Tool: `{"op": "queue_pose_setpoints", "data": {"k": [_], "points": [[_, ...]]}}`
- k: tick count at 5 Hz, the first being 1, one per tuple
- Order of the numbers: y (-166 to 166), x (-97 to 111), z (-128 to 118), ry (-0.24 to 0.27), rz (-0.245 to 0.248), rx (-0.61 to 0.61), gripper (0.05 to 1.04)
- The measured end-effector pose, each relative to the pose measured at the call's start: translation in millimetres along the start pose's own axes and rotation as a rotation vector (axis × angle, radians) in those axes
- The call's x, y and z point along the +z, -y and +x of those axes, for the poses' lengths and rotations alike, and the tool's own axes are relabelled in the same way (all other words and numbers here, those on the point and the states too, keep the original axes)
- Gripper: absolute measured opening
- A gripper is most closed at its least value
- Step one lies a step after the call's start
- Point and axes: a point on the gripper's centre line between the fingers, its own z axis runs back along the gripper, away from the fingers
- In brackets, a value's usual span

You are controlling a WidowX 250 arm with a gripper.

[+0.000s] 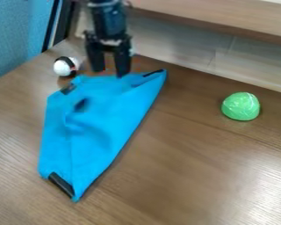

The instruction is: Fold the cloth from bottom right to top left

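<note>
Roughly triangular, the blue cloth point(107, 127) wrinkles.

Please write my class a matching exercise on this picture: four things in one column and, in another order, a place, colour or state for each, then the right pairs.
Things:
1. Cloth
2. Gripper
3. White and black ball
4. Green ball

Descriptions:
A. Well off to the right of the cloth in the picture
B. Just outside the cloth's upper left corner
C. Bright blue, with black patches at its edges
D. Fingers apart, at the cloth's far edge

Right pairs: 1-C, 2-D, 3-B, 4-A
</note>
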Motion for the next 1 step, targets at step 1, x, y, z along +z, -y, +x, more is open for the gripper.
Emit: {"op": "queue_pose_setpoints", "data": {"k": [1], "points": [[24.3,16.3,15.3,0.017,0.009,-0.072,1.0]]}}
